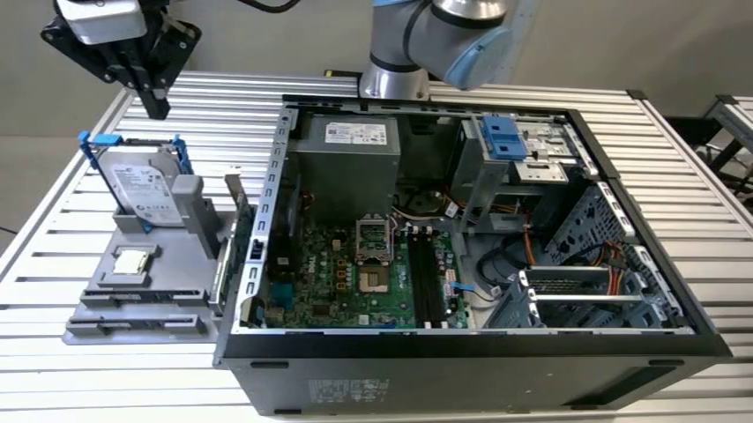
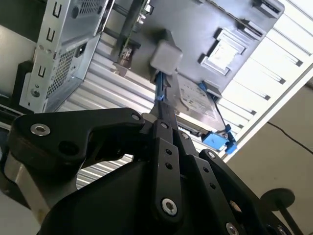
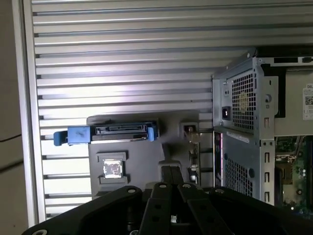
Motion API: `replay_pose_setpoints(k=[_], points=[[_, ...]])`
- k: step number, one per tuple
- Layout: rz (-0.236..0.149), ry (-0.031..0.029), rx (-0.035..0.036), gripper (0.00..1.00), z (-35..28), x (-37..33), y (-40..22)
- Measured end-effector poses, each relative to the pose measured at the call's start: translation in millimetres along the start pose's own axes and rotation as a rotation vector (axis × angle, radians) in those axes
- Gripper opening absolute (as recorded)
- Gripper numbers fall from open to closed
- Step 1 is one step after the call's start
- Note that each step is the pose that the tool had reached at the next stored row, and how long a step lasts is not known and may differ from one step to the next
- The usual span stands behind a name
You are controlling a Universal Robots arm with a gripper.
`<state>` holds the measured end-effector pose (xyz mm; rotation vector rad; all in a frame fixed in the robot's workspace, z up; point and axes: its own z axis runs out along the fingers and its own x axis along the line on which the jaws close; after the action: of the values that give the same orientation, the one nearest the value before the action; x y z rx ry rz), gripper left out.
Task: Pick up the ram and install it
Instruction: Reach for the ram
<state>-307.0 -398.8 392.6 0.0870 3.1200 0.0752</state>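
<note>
The ram [image 3: 191, 141] stands on edge in a slot of the grey parts tray [image 1: 141, 300], on the side away from the hard drive; in the second wrist view the ram [image 2: 125, 52] lies beyond the fingers. My gripper [image 1: 157, 106] hangs well above the tray's far corner, at the exterior view's upper left, over the hard drive. Its black fingers meet with nothing between them in both wrist views; the gripper [image 3: 171, 170] points down at the tray, gripper [image 2: 162, 108] likewise. Black memory slots [image 1: 426, 284] lie on the green motherboard inside the open case.
A grey hard drive [image 1: 147, 187] with blue brackets stands upright on the tray. A small square silver chip [image 1: 132, 261] rests in a tray pocket. The open case [image 1: 471, 344] takes up the slatted table's middle, and the arm's base [image 1: 394, 79] stands behind it.
</note>
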Motion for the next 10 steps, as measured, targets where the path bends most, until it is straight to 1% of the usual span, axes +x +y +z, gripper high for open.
replay_pose_setpoints(k=[5, 10], points=[[0.000, 0.0005, 0.0001, 0.00, -0.4, 19.0, -1.1], [0.000, 0.0012, 0.0001, 0.00, -0.7, 36.5, -2.0]])
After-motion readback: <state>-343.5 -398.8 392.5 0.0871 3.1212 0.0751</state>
